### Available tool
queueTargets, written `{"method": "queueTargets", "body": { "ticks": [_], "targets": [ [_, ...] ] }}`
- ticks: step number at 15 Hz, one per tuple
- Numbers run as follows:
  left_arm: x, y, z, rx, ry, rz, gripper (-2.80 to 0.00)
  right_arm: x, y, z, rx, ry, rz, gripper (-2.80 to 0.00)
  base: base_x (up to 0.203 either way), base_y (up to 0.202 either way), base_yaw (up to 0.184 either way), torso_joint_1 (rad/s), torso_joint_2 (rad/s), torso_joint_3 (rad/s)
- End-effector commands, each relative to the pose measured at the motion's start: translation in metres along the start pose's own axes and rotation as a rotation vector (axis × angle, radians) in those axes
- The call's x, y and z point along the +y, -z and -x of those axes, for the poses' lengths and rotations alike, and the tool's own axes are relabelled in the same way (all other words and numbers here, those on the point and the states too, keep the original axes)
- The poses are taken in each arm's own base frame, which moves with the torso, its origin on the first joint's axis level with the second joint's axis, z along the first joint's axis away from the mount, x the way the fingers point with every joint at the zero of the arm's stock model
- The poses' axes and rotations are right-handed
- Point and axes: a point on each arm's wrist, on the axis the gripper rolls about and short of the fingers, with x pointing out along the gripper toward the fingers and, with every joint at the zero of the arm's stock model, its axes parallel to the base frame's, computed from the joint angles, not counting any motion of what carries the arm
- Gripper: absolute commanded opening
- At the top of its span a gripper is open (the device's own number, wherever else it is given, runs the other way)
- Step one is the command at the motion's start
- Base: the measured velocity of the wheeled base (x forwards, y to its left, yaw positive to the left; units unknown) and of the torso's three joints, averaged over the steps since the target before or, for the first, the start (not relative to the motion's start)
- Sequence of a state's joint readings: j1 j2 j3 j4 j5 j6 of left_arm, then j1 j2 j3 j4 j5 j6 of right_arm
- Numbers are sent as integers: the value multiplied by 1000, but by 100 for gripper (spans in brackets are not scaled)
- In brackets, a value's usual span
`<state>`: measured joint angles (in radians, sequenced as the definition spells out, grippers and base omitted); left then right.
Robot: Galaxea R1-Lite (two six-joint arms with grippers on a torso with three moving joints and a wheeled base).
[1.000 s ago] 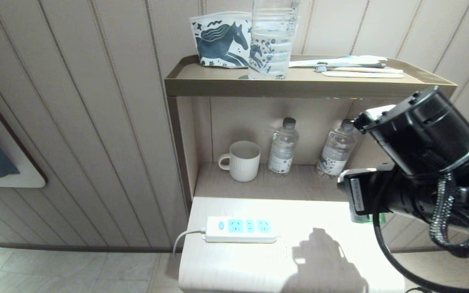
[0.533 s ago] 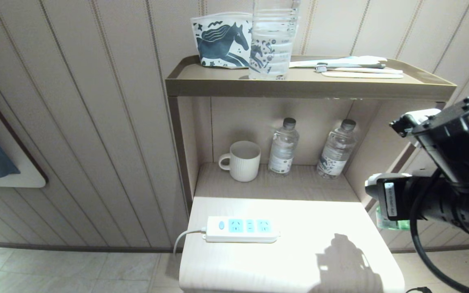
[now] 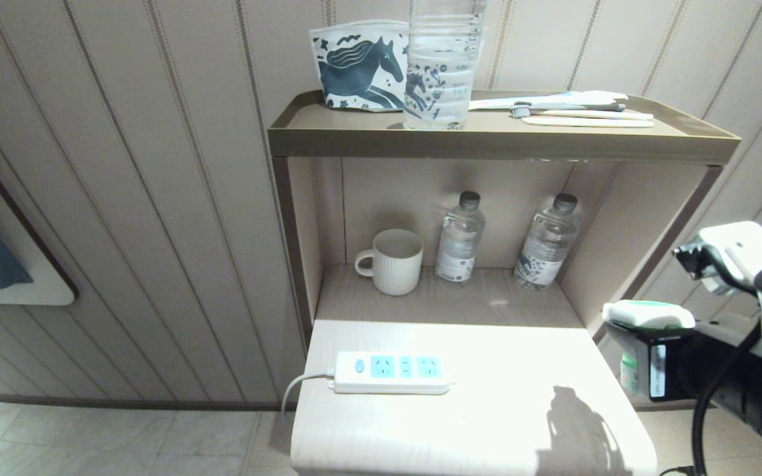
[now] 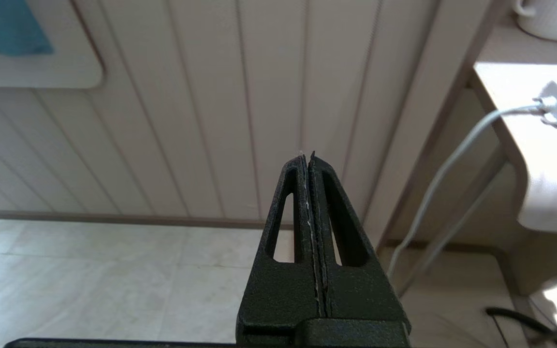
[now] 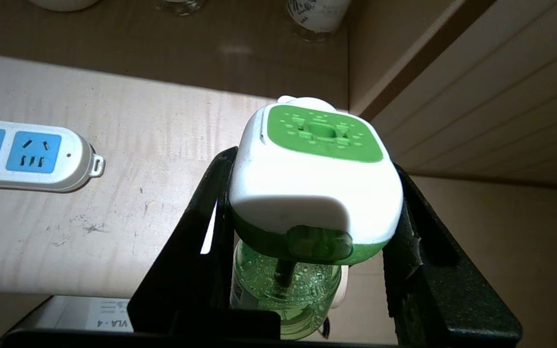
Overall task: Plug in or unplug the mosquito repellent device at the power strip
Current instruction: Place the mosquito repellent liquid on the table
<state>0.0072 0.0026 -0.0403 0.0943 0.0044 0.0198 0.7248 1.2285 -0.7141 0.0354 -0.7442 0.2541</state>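
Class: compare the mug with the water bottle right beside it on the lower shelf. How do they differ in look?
The mug is opaque white, ribbed, open-topped, with a handle; the water bottle is clear, labelled, dark-capped, with no handle. The water bottle stands taller than the mug. Both stand upright on the lower shelf.

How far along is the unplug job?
Done: the power strip has all sockets empty. In hand: the right gripper holds the repellent device upright, off the table's right edge. Left: setting it down. The left gripper is shut, idle beside the table.
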Motion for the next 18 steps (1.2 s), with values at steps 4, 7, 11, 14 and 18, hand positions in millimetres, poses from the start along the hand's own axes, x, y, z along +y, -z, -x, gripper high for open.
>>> {"method": "queueTargets", "body": {
  "ticks": [4, 7, 11, 14, 18],
  "targets": [
    [0, 1, 0, 2, -1, 0, -280, 29, 38, -27, -220, -8, -33, -280, 0, 0, 0, 0, 0, 0],
    [0, 1, 0, 4, -1, 2, -280, 44, 57, -56, -272, 41, -66, -280, 0, 0, 0, 0, 0, 0],
    [0, 2, 0, 5, -2, 1, -280, 47, 71, -78, -353, 129, -62, -280, 0, 0, 0, 0, 0, 0],
    [0, 2, 0, 3, -2, 1, -280, 47, 70, -93, -345, 177, -102, -280, 0, 0, 0, 0, 0, 0],
    [0, 2, 0, 3, -2, 1, -280, 45, 68, -109, -339, 261, -150, -280, 0, 0, 0, 0, 0, 0]
  ]
}}
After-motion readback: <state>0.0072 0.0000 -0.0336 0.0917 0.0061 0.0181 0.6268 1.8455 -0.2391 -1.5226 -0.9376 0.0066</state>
